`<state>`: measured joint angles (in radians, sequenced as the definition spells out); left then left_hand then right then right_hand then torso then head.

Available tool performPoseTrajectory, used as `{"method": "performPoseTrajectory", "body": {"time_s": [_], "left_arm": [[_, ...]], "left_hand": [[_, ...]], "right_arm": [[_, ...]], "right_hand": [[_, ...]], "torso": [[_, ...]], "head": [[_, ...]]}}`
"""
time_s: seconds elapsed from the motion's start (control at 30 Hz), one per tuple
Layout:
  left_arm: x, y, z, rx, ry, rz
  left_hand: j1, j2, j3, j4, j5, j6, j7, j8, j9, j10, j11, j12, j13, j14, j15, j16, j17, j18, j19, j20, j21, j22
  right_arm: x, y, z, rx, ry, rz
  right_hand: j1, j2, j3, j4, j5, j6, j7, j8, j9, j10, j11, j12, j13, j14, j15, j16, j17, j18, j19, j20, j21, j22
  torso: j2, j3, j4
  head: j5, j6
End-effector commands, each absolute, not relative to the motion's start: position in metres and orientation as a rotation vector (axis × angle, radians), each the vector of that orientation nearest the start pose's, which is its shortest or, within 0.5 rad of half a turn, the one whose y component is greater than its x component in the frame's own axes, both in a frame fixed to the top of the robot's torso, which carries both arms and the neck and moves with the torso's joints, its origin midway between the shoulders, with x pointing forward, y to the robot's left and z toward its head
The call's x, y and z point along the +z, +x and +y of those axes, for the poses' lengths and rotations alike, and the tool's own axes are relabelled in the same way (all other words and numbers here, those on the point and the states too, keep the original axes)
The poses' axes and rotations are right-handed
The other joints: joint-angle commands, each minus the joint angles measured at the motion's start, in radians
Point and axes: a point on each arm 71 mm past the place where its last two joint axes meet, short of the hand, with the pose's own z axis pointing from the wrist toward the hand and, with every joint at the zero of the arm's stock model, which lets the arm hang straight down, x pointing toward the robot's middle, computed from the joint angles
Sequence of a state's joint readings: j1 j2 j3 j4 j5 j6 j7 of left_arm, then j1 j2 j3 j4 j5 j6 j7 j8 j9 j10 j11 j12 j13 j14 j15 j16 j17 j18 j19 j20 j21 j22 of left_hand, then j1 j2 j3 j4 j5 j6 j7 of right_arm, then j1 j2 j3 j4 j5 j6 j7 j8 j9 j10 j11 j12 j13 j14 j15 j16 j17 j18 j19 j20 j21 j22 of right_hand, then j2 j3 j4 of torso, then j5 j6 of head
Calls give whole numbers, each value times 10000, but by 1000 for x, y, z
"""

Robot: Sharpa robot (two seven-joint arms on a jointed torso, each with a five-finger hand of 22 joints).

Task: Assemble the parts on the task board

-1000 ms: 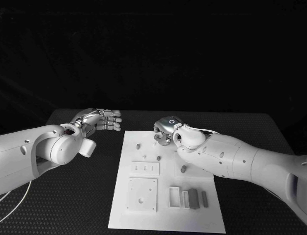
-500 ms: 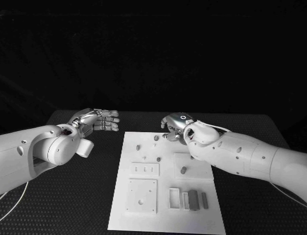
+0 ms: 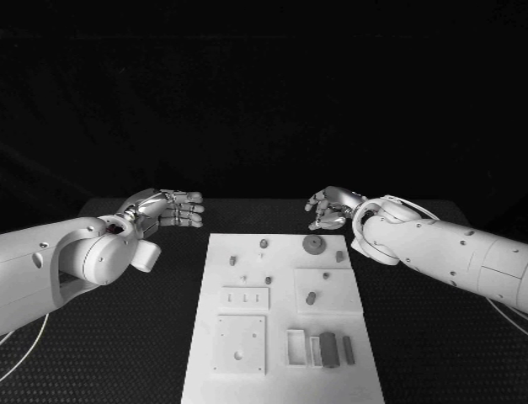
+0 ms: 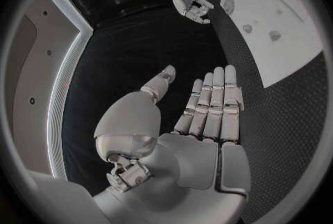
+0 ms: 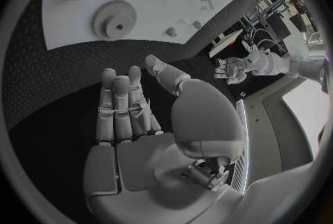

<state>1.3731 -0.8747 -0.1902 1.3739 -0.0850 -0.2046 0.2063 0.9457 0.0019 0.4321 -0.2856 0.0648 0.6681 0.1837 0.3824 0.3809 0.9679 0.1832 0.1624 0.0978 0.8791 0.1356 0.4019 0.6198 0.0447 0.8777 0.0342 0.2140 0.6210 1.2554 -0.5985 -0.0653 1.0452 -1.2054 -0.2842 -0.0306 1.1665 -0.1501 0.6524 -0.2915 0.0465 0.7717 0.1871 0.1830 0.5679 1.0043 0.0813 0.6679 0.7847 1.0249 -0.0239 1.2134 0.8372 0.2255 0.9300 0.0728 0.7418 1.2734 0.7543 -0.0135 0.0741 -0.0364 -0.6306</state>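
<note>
Right now your left hand [image 3: 167, 207] hovers over the black counter [image 3: 118, 337], just off the far left corner of the task board [image 3: 276, 370]. Its fingers [image 4: 211, 107] lie straight and side by side, the thumb apart from them, and they hold nothing. Your right hand [image 3: 334, 207] hangs beyond the board's far right corner, over bare counter, its fingers [image 5: 121, 107] likewise extended and apart from the thumb, with nothing in them.

You can see the board lying lengthwise down the middle of the counter, between your two arms. A grey gear [image 3: 315, 243] lies flat near the board's far edge, on its right half, close to your right hand but not touched by it; the right wrist view shows it as a toothed disc with a hole through its centre. Small grey pegs [image 3: 264, 243] stand scattered across the far half of the board, and another peg [image 3: 311, 296] stands on a raised square plate right of centre. On the left half sit a small plate with slots [image 3: 247, 298] and, nearer to you, a larger square plate [image 3: 241, 342]. At the near right a white open frame [image 3: 296, 347] stands just beside two dark bars [image 3: 328, 349].
</note>
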Motion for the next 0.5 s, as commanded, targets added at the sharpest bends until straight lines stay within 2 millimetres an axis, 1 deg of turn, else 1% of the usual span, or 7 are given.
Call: {"method": "performPoseTrajectory", "body": {"time_s": [0.03, 0.1, 0.13, 0.23, 0.3, 0.4, 0.5], "left_arm": [[-162, 524, 269, -13072, -10258, 15983], [-163, 524, 269, -13070, -10262, 16000], [-163, 524, 269, -13081, -10260, 16008], [-163, 523, 270, -13094, -10257, 16023], [-163, 523, 270, -13095, -10264, 16042], [-163, 523, 269, -13103, -10229, 16061], [-163, 524, 268, -13120, -10177, 16093]], "left_hand": [[81, 0, -59, 3, -38, 64, 474, -55, -10, 12, 31, -46, -11, 82, -3, -65, 17, 85, 66, 11, -35, -12], [82, 0, -59, 3, -38, 64, 473, -56, -10, 11, 32, -48, -12, 82, -3, -67, 18, 85, 66, 11, -36, -12], [83, 0, -59, 3, -38, 64, 473, -56, -10, 11, 32, -49, -12, 81, -3, -68, 19, 85, 66, 11, -36, -12], [84, -1, -60, 3, -39, 64, 472, -57, -11, 11, 32, -50, -13, 81, -2, -71, 20, 85, 65, 11, -38, -12], [85, 0, -59, 3, -39, 64, 471, -58, -11, 11, 33, -51, -14, 80, -2, -73, 21, 84, 64, 12, -39, -12], [87, -1, -60, 3, -39, 65, 470, -59, -12, 10, 33, -53, -15, 80, -1, -76, 23, 84, 63, 12, -40, -13], [89, -3, -61, 3, -40, 64, 470, -60, -13, 9, 34, -55, -16, 79, 0, -80, 25, 84, 62, 13, -43, -13]], "right_arm": [[-190, 570, -225, 5680, 311, 17308], [-190, 569, -227, 5282, -433, 17295], [-190, 568, -228, 4975, -976, 17213], [-190, 566, -225, 4431, -2028, 17069], [-192, 565, -222, 4218, -2447, 16990], [-196, 564, -220, 3970, -2801, 16941], [-201, 564, -219, 3697, -3095, 16914]], "right_hand": [[-46, -11, -404, 61, 35, 200, -107, 85, -11, 986, -203, 1036, 557, 628, -215, 953, 409, 329, 681, -114, 638, 340], [-241, -13, -810, 4, 1, 368, -203, 164, 4, 1158, -279, 2356, 1507, 847, -307, 1663, 728, 353, 1058, -257, 1057, 562], [-374, -104, -976, 28, 3, 414, -189, 183, 8, 1104, -293, 2788, 1834, 916, -320, 1879, 816, 363, 1181, -318, 1180, 586], [-633, -153, -1226, 117, 48, 612, -254, 269, 32, 962, -303, 4531, 3088, 1236, -296, 2797, 1193, 363, 1763, -658, 1700, 584], [-857, -317, -1234, 251, -1, 627, -221, 269, 31, 878, -287, 4920, 3351, 1481, -313, 3012, 1548, 363, 1888, -753, 1813, 570], [-1040, -542, -1073, 503, 22, 582, -258, 243, 21, 974, -316, 5486, 3711, 2024, -338, 3280, 2230, 363, 2106, -921, 1973, 556], [-1098, -645, -938, 635, 25, 619, -256, 269, 40, 1278, -322, 5931, 4082, 2240, -343, 3374, 2464, 363, 2192, -1027, 2049, 549]], "torso": [[-27, 59, -91], [-33, 77, -121], [-35, 89, -139], [-32, 112, -167], [-22, 139, -200], [-17, 154, -218], [-29, 137, -184]], "head": [[25, 5], [27, 21], [26, 27], [23, 30], [52, 44], [59, 45], [12, 30]]}}
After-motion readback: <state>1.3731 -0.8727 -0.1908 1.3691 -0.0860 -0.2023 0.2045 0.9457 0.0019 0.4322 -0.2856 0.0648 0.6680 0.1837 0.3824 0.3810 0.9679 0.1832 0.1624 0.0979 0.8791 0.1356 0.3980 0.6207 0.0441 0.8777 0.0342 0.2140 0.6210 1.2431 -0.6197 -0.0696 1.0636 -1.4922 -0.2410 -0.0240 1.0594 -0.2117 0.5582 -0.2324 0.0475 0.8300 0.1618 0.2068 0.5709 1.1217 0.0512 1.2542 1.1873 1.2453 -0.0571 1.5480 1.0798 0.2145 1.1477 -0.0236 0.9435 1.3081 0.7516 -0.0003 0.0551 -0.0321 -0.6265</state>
